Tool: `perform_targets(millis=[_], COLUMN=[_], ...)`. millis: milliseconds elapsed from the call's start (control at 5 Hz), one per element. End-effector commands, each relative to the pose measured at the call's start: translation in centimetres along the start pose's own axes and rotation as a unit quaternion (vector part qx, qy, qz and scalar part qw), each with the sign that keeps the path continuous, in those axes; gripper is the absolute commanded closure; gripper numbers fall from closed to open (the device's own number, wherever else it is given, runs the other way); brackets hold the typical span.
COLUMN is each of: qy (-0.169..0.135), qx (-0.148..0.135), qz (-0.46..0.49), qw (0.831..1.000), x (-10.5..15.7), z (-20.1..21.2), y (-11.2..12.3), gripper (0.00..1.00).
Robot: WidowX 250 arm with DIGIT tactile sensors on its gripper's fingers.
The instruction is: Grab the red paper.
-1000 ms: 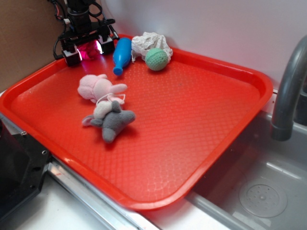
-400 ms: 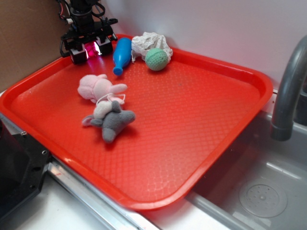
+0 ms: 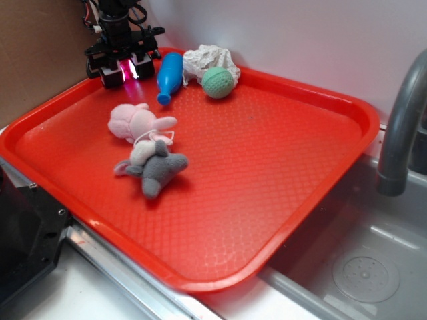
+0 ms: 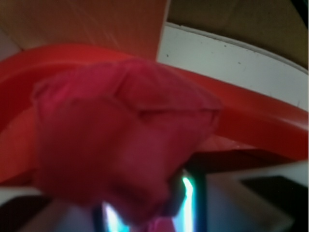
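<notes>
Wrist view is filled by the red paper (image 4: 120, 140), wrinkled and blurred, clamped between the fingers of the gripper (image 3: 125, 69). At the upper left of the exterior frame, paper and gripper are seen over the far corner of the red tray (image 3: 267, 187), beside the blue bottle (image 3: 169, 77).

No writing to read anywhere here: no labels, brands or numbers. The red tray (image 3: 333, 107), the blue bottle (image 3: 169, 76) and the soft toys (image 3: 150, 160) all show plain surfaces, and the wrist view is too blurred to show any print.
</notes>
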State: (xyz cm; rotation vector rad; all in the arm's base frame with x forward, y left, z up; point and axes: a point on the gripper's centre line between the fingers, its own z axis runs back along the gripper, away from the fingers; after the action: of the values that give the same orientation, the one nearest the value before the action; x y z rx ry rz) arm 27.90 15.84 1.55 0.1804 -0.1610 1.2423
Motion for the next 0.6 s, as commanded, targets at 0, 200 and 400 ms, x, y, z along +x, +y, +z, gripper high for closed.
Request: perform_targets(millis=[0,200,400], qy=[0.028,0.037,0.051], qx=[-0.099,-0.131,-0.178], qz=[-0.179,-0.295,-0.397], qw=[0.979,0.946,0.899], x=[-5.3,-8.3,-9.5], z=[11.8,17.5,22.8], y=[4.1,6.0,7.3], gripper=[1.0,1.0,1.0])
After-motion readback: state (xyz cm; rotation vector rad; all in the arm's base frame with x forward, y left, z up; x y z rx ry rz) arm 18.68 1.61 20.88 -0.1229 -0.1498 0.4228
